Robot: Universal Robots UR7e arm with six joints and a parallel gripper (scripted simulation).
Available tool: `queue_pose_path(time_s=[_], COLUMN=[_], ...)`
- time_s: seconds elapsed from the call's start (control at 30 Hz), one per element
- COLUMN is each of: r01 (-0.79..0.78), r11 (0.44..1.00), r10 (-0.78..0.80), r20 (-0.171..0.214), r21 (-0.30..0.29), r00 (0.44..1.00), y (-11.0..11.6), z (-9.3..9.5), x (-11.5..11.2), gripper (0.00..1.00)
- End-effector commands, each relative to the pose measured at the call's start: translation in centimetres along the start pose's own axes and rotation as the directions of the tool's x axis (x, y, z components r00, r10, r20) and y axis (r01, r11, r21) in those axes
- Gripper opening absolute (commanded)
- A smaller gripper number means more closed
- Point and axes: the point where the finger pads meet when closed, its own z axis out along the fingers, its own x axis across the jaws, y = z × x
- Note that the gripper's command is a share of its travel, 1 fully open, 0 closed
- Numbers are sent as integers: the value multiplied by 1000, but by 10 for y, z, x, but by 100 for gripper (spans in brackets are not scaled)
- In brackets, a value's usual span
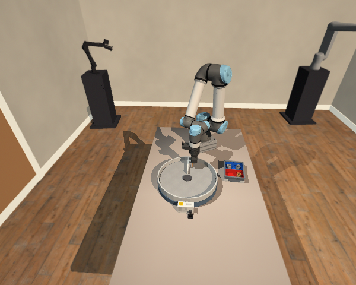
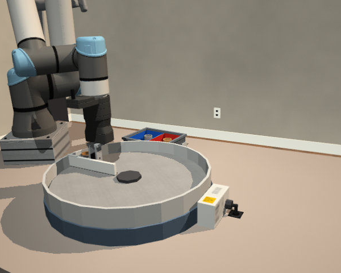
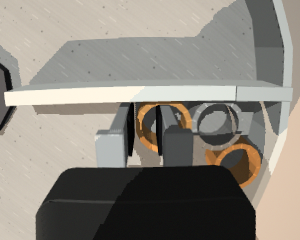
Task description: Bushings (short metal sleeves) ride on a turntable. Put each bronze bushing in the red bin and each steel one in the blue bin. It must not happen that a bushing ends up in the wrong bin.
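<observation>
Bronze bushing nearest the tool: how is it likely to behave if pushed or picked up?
The bronze bushing looks like rigid metal, so it probably won't squash. Standing on its end, it would likely slide first, though its round wall could roll if tipped. The white barrier beside it would probably stop a push that way.

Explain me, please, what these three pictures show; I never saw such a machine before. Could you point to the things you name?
It is one robot arm (image 1: 218, 103) (image 2: 92, 67) with a two-finger gripper (image 1: 191, 164) (image 2: 94, 151) (image 3: 145, 119). The top picture looks down on the whole table, the exterior one from beside it, and the wrist one from the arm's hand.

On the table stands a round turntable (image 1: 212, 186) (image 2: 120, 217) (image 3: 287, 55). Behind its white bar (image 1: 188, 167) (image 2: 91, 166) (image 3: 90, 95) sit two bronze bushings and one steel bushing (image 3: 218, 144). Nearby, the blue bin (image 1: 233, 162) (image 2: 137, 135) has two steel bushings, the red bin (image 1: 229, 173) (image 2: 175, 136) one bronze. The fingers are apart, at one bronze bushing; nothing seems held.
</observation>
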Motion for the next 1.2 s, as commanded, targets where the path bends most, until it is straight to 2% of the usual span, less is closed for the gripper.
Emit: queue_pose_path(time_s=[0.0,0.27,0.3,1.17], r01=[0,0,0,0], r11=[1000,1000,1000,1000], r10=[0,0,0,0], r20=[1,1,1,1], r21=[1,1,1,1], r00=[1000,1000,1000,1000], y=[0,0,0,0], z=[4,4,3,3], x=[0,0,0,0], gripper=[40,40,0,0])
